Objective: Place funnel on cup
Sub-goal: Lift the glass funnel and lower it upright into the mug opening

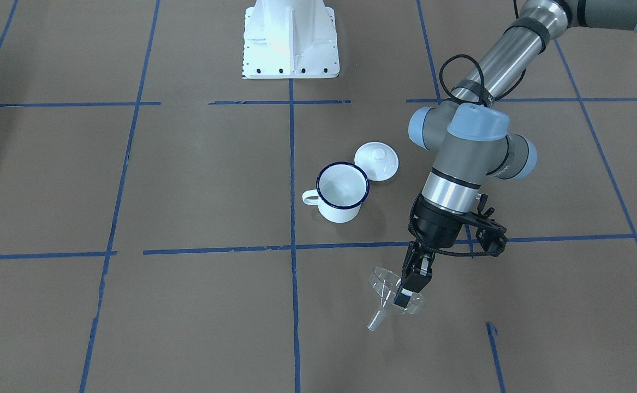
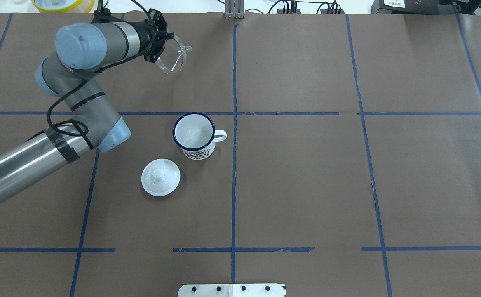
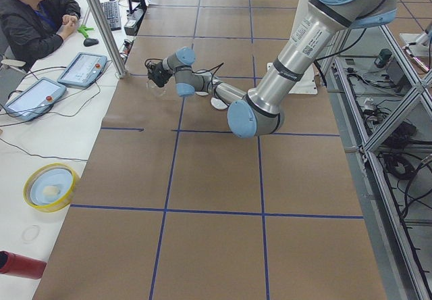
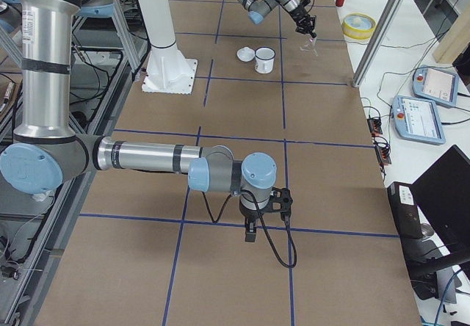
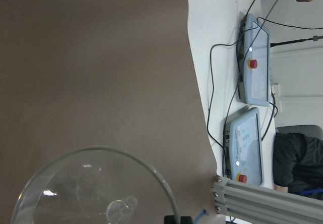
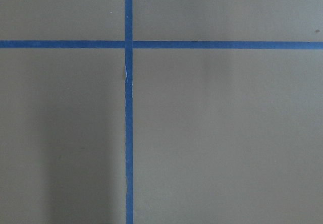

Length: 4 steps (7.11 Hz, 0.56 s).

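The clear funnel (image 1: 385, 285) is held tilted above the table's far left, spout pointing away from the cup. My left gripper (image 1: 405, 297) is shut on the funnel's rim; it also shows in the overhead view (image 2: 160, 46) with the funnel (image 2: 175, 57). The left wrist view shows the funnel's round rim (image 5: 96, 186) from inside. It does not touch the table. The white cup (image 1: 343, 192) with a dark blue rim stands upright and empty, well apart from it (image 2: 194, 135). My right gripper (image 4: 250, 232) shows only in the right side view; it is open.
A round white knobbed lid (image 2: 160, 177) lies next to the cup, on its near left side. A yellow bowl (image 2: 55, 4) sits beyond the table's far edge. Control pendants (image 5: 255, 65) lie past that edge. The white robot base (image 1: 291, 41) stands at the table's near edge.
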{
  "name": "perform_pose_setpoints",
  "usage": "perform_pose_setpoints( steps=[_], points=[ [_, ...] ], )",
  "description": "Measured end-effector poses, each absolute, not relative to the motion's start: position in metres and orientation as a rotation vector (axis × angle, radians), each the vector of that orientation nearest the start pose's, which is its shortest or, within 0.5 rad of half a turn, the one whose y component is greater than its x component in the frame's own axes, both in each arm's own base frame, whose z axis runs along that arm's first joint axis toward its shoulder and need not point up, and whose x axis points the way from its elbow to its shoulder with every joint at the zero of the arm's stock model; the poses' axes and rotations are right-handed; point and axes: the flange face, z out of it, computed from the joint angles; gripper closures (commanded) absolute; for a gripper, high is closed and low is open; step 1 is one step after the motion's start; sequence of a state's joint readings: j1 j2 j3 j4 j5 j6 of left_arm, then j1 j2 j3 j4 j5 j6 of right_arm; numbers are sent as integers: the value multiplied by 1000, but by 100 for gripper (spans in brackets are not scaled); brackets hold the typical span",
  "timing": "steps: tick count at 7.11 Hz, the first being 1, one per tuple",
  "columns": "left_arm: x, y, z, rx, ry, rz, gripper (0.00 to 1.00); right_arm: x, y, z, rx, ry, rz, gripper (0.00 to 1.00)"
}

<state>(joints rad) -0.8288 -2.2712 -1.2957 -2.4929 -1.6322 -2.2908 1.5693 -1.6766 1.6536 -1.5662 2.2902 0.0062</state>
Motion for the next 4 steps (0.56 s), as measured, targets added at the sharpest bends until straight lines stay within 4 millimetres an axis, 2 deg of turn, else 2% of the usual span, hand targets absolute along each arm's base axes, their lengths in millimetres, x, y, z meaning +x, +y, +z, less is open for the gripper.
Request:
perform_pose_setpoints(
  steps=[2,4],
  points=[
    [388,-617,171,-13,1315,-1114,100,67,-446,671,-20,-719,11,0],
    [381,-593,100,-58,1079,-968,100,67,-446,671,-20,-719,11,0]
  ],
)
